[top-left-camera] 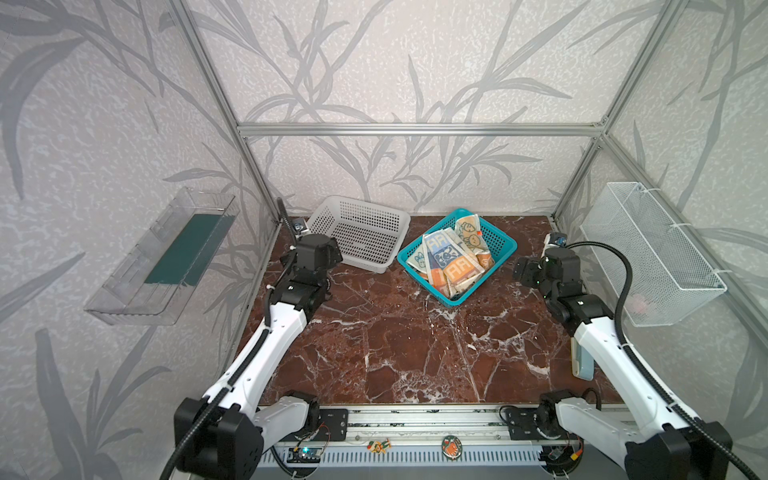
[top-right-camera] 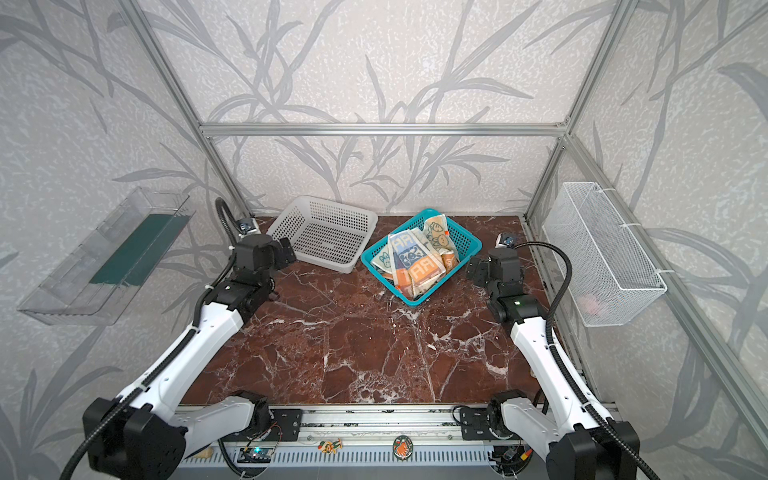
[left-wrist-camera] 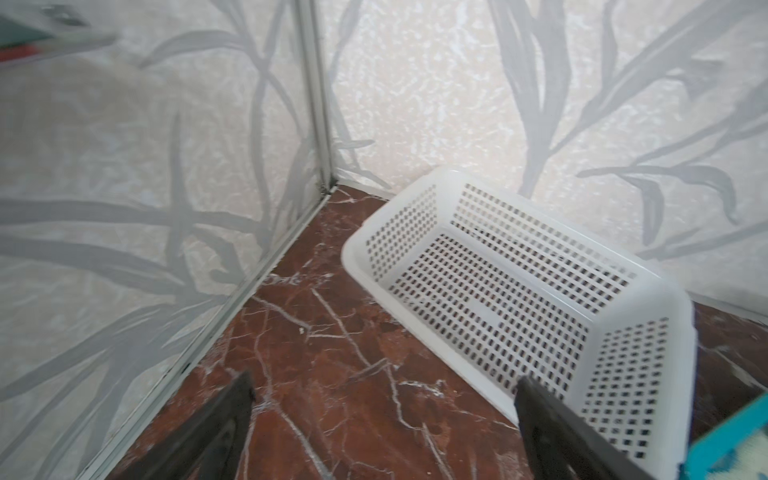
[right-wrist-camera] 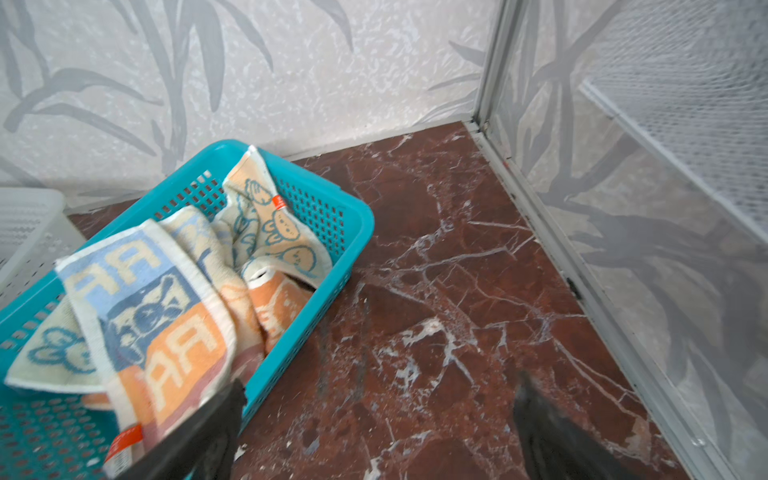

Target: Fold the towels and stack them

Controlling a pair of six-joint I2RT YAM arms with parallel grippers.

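Robotics lab test cell: an aluminium frame [top-left-camera: 415, 129] with leaf-print panels [top-left-camera: 374, 62] enclosed a marble-patterned tabletop [top-left-camera: 395, 353]. A left arm [top-left-camera: 270, 340] and right arm [top-left-camera: 602, 345] were bolted to a front rail [top-left-camera: 415, 419] beside a bare circuit board [top-left-camera: 306, 453].

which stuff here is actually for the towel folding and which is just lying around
For the job: striped RABBIT towel, cream bunny towel, orange towel, all bundled in the teal basket.

Just lying about: empty white basket (maybe for the stack), wire basket on the right wall, clear shelf on the left wall, pale gadget near the front right.
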